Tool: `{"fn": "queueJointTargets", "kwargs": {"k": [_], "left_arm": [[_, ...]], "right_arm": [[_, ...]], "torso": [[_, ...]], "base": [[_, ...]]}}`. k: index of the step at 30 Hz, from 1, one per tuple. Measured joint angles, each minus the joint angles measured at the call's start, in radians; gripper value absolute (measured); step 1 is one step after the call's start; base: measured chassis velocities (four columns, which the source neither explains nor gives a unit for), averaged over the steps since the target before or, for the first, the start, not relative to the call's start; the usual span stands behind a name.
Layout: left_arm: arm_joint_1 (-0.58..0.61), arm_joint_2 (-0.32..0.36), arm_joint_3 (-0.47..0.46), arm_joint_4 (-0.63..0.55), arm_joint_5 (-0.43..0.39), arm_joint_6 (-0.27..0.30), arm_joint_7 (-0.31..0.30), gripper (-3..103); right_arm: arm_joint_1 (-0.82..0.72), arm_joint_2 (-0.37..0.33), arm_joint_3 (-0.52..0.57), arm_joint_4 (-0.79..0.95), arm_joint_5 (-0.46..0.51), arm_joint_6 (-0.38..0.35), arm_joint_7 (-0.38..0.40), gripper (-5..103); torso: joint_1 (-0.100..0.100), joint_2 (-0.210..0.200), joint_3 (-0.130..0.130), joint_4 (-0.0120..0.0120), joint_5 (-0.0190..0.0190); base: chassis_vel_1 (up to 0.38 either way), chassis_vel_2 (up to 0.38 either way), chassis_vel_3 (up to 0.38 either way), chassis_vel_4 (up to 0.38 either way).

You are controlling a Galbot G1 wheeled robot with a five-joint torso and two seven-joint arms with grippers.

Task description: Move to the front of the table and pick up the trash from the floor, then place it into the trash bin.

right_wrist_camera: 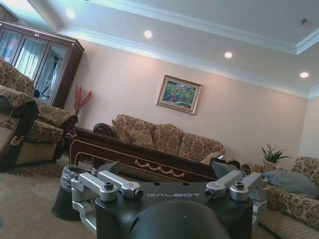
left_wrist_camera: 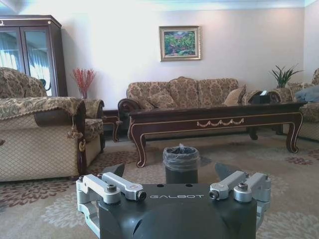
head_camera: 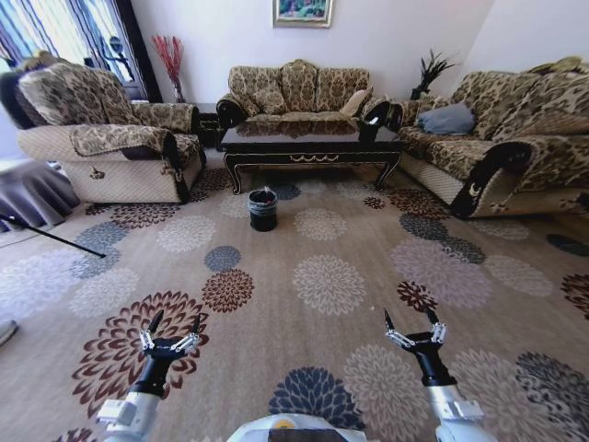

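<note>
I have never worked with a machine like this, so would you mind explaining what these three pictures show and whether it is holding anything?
This is a wheeled robot with two arms in a living room. The wide picture comes from a camera on its head, looking down at the patterned floor. At the bottom you see its left hand and right hand, both open and holding nothing, raised above the carpet.

The other two pictures come from cameras on each wrist, so the dark block with silver parts in the foreground is that arm's own hand.

Ahead stands the table, low and dark, between sofas. In front of it on the carpet is the trash bin, black with a plastic liner. I cannot make out any trash on the floor from here.
</note>
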Motion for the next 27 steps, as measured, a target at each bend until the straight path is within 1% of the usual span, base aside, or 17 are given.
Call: {"fn": "queueJointTargets", "kwargs": {"k": [6,8,9,13,22,24,27], "left_arm": [[0.000,0.000,0.000,0.000,0.000,0.000,0.000,100],[0.000,0.000,0.000,0.000,0.000,0.000,0.000,100],[0.000,0.000,0.000,0.000,0.000,0.000,0.000,100],[0.000,0.000,0.000,0.000,0.000,0.000,0.000,100],[0.000,0.000,0.000,0.000,0.000,0.000,0.000,100],[0.000,0.000,0.000,0.000,0.000,0.000,0.000,100],[0.000,0.000,0.000,0.000,0.000,0.000,0.000,100]], "right_arm": [[0.000,0.000,0.000,0.000,0.000,0.000,0.000,100],[0.000,0.000,0.000,0.000,0.000,0.000,0.000,100],[0.000,0.000,0.000,0.000,0.000,0.000,0.000,100],[0.000,0.000,0.000,0.000,0.000,0.000,0.000,100],[0.000,0.000,0.000,0.000,0.000,0.000,0.000,100],[0.000,0.000,0.000,0.000,0.000,0.000,0.000,100],[0.000,0.000,0.000,0.000,0.000,0.000,0.000,100]], "torso": [[0.006,0.018,0.012,0.0000,0.0000],[0.009,0.032,0.023,0.0000,0.0000],[0.009,0.032,0.023,0.0000,0.0000],[0.015,0.053,0.039,0.0000,0.0000],[0.028,0.088,0.060,0.0000,0.0000],[0.028,0.089,0.061,0.0000,0.0000],[0.035,0.107,0.072,0.0000,0.0000]], "base": [[0.000,0.000,0.000,0.000],[0.000,0.000,0.000,0.000],[0.000,0.000,0.000,0.000],[0.000,0.000,0.000,0.000],[0.000,0.000,0.000,0.000],[0.000,0.000,0.000,0.000],[0.000,0.000,0.000,0.000]]}}
